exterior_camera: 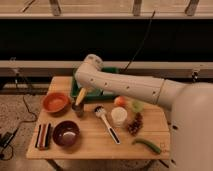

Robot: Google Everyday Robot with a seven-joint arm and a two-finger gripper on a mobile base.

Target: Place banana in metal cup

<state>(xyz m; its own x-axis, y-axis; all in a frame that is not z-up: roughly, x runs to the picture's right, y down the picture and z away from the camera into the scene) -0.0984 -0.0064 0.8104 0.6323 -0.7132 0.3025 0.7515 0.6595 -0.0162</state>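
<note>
One claw, at the tip of the white arm, hangs just above the metal cup and is clamped tight on the banana. The pale yellow banana slants down out of the grip with its lower end at the cup's mouth, though I cannot tell whether that end has passed inside the rim. The cup stands upright on the wooden desk, on its left half. Just behind the cup lies a green tray, partly covered by the arm. Just beside the cup on its left sits an orange bowl, and near its right side is the round head of a white-handled utensil, whose handle runs away from the cup toward the front right. In front of the cup and a little left stands a dark bowl, with a striped flat block beyond it at the desk's left edge. Farther right of the cup come an orange fruit, a white round container, a small light-green cup and a dark red cluster. Farthest from the cup, at the front right, lies a green vegetable
</note>
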